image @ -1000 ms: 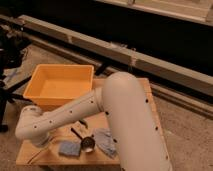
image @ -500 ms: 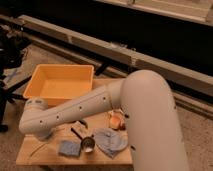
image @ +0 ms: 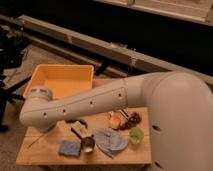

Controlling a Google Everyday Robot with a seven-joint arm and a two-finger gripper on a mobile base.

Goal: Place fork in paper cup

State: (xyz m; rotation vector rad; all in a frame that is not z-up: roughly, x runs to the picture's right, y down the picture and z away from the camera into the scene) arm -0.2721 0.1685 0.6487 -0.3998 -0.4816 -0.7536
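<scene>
- While the thick white robot arm [image: 95,102] stretches from the right edge of the frame to a round joint at centre left, the two-finger gripper is hidden past that joint, nowhere in sight.
- Whether its fingers are shut, and whether anything sits between them, cannot be told.
- Below the joint, at lower left, what looks like the slim silver metal fork [image: 36,141] shows as a thin, slanted dark line against the light wooden table [image: 40,155]; its tines cannot be made out.
- The short, wide pale paper cup cannot be made out; just under the arm at centre, a pale orange item [image: 115,121] shows in part.
- Beside it on the right lies a dark reddish cluster [image: 133,120], and just below that stands a small light-green cup [image: 136,135].
- A crumpled grey-blue cloth [image: 110,142] lies at lower centre, just beside a shiny metal cup with black handle [image: 88,145] on its left.
- A blue-grey rectangular sponge [image: 69,148] lies just left of that metal cup.
- An orange plastic bin [image: 60,82] sits at upper left, partly behind the arm.
</scene>
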